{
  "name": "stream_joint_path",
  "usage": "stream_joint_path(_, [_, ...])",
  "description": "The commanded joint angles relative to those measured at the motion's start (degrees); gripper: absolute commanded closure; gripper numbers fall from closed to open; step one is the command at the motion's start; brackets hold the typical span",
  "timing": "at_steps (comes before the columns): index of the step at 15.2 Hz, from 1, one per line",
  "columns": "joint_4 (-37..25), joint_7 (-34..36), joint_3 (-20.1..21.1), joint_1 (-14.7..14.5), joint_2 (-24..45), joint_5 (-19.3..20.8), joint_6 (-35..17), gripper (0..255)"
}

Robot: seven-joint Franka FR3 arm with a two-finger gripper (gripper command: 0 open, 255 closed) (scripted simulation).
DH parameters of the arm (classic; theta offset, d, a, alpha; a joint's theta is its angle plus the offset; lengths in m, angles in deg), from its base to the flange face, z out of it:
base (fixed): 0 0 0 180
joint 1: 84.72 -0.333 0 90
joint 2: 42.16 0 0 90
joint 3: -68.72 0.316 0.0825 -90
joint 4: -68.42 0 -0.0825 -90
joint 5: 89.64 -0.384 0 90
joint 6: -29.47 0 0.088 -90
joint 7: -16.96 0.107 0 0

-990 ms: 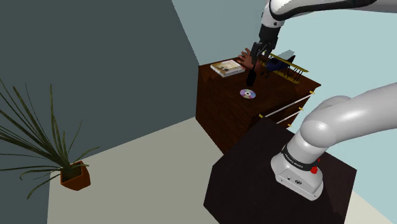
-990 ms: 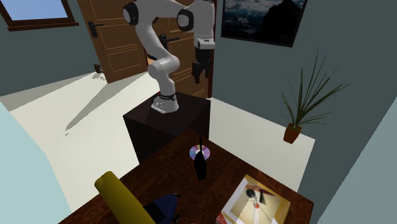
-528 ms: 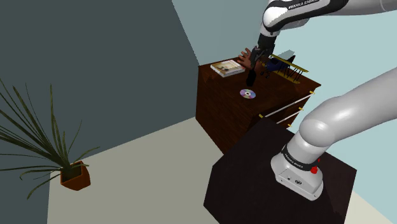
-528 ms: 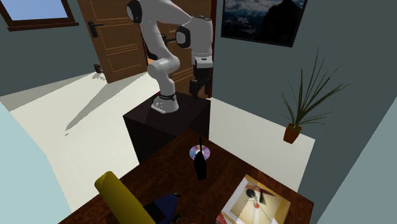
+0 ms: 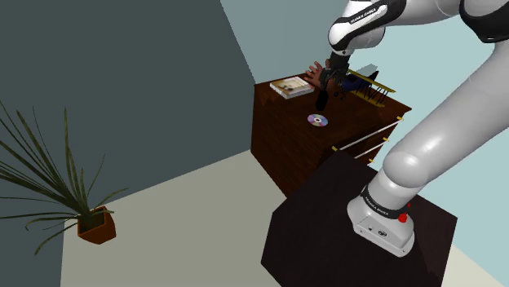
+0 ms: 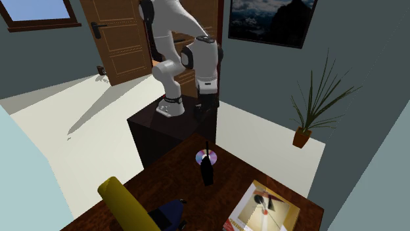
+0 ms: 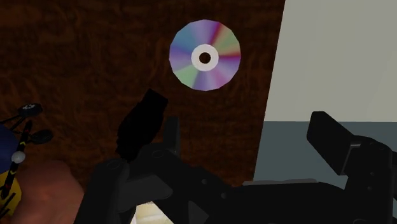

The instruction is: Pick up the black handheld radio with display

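Observation:
The black handheld radio (image 6: 207, 170) stands upright with its thin antenna up, on the dark wooden dresser (image 6: 164, 190), right beside a shiny disc (image 6: 203, 157). In the shoulder view the radio (image 5: 321, 99) rises just behind the disc (image 5: 317, 121). My gripper (image 6: 207, 110) hangs in the air well above the radio, and in the shoulder view the gripper (image 5: 327, 80) sits directly over its top. In the wrist view the gripper (image 7: 238, 130) is open; its fingers (image 7: 143, 122) stand wide apart with nothing between them, and the disc (image 7: 205, 55) lies ahead.
A book (image 5: 292, 86) lies at the dresser's far side, with a yellow and blue toy biplane (image 5: 367, 81) beside it. The dresser top (image 7: 76, 83) ends close beside the disc. A potted plant (image 5: 94, 222) stands on the floor at the shoulder view's left.
The arm has swung over and the gripper has come down steadily toward the radio. The radio, disc and book have not moved.

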Motion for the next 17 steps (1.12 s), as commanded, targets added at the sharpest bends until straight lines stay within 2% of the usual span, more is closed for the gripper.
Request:
stream_joint_path(1, [-1.95, -2.46, -1.43, 0.36, 4.13, -2.41, -2.3, 0])
stream_joint_path(6, [-8.63, -9.5, -3.17, 2.58, 15.41, -10.72, -6.25, 0])
stream_joint_path(11, [-16.92, -15.63, -2.15, 7.13, 26.3, -18.84, -7.86, 0])
stream_joint_path(17, [-16.0, -17.16, -0.85, 8.12, 29.3, -21.09, -11.48, 0])
